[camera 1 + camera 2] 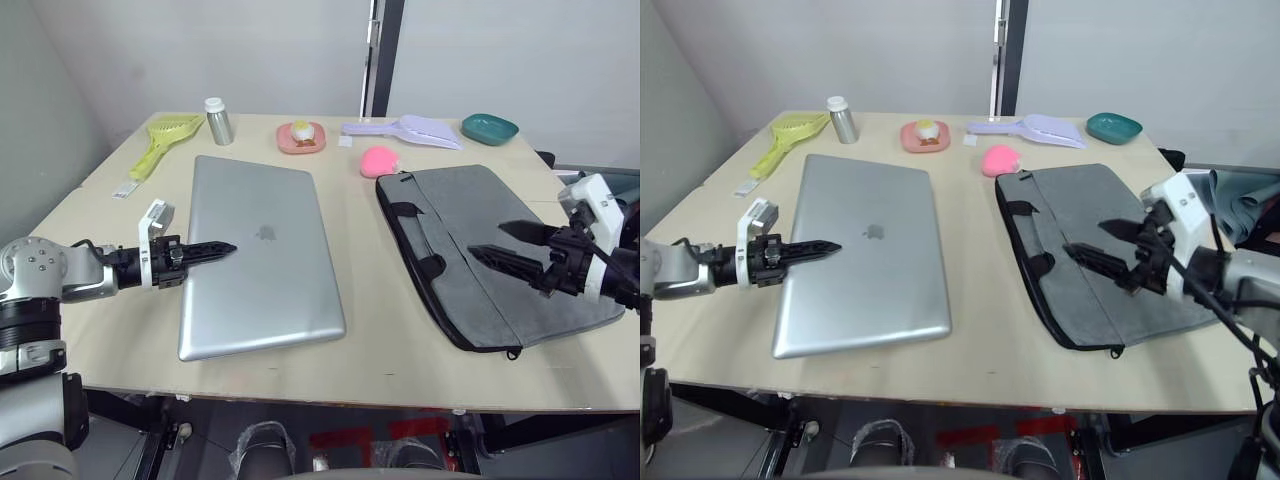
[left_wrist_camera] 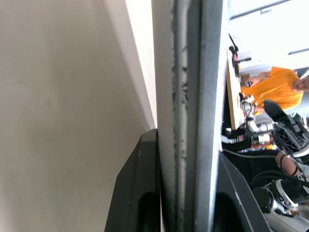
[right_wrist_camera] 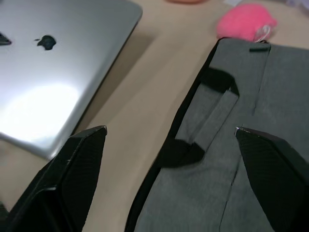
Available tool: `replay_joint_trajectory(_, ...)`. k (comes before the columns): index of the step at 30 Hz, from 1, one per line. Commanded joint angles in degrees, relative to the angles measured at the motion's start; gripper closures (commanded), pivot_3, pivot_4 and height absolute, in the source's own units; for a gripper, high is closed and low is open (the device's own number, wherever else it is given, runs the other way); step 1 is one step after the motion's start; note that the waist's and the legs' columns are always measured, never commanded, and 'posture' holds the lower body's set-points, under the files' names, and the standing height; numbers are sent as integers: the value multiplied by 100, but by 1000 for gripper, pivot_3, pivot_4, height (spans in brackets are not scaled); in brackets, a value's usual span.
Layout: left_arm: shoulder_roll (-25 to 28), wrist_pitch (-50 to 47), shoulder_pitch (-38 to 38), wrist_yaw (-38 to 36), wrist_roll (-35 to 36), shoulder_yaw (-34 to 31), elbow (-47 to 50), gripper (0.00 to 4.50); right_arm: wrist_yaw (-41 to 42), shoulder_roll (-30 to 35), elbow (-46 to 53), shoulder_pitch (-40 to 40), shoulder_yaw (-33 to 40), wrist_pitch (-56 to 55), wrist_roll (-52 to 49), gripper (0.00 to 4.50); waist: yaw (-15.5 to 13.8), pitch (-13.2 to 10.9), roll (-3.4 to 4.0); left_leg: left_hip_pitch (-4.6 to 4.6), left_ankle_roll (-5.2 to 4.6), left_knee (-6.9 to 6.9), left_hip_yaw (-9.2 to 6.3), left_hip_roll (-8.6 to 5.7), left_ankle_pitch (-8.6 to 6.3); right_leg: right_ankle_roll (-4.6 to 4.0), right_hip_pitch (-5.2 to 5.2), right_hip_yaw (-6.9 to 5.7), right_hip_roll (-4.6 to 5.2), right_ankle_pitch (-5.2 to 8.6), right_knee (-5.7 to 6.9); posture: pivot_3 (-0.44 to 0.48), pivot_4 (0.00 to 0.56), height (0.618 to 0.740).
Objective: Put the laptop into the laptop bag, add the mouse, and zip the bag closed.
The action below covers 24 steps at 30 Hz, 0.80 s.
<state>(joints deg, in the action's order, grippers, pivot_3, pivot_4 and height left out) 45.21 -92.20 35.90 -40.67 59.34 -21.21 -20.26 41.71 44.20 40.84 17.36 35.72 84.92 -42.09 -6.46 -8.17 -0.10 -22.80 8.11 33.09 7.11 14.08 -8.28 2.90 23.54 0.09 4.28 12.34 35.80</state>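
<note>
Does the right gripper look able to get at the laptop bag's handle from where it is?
Probably yes. The right gripper hangs open just above the laptop bag, with the black handle lying exposed on top near its fingertips and nothing between them.

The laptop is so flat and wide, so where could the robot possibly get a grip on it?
Probably at its thin edge, from the side. The laptop is closed and held up off the table, too wide to span from above. The left gripper is already at its left edge, and the left wrist view shows one finger on each side of the thin slab.
</note>
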Motion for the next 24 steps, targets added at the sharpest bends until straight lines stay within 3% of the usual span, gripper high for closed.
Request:
replay_joint_trajectory(1, -292, -30, 396, 75, 344, -73, 32, 4038, -941, -217, -157, 372, -850, 51, 425, 58, 20, 0, 0, 0, 0, 5, 0, 0, 1, 0, 0, 1, 0, -1, 4, 0, 150, 740)
replay_joint_trajectory(8, -915, -30, 724, 648, 690, -163, -181, 4038, -2076, -882, -749, 605, -2190, -130, 1174, 58, 39, -1, 1, -15, 6, 3, -9, 2, 4, -2, 15, -5, -7, 1, 14, 0, 150, 740)
replay_joint_trajectory(12, -1158, -30, 775, 967, 932, -233, -236, 4038, -2383, -1194, -1229, 672, -2453, -466, 1461, 58, 27, -1, 1, -27, 7, -7, -13, 0, 3, 29, 18, -15, -5, -17, -2, 0, 150, 740)
replay_joint_trajectory(23, -1499, -30, 856, 1562, 1081, -518, -265, 4038, -2545, -1337, -1714, 252, -3529, -1101, 2008, 58, 32, -2, 2, -21, 8, 4, -17, 0, 4, 63, 11, -15, -5, -37, 7, 0, 150, 740)
replay_joint_trajectory(24, -1526, -30, 859, 1601, 1066, -536, -281, 4038, -2547, -1301, -1811, 198, -3593, -1185, 2084, 295, 32, -1, 2, -18, 8, 4, -18, 1, 4, 63, 7, -15, -4, -37, 7, 0, 150, 740)
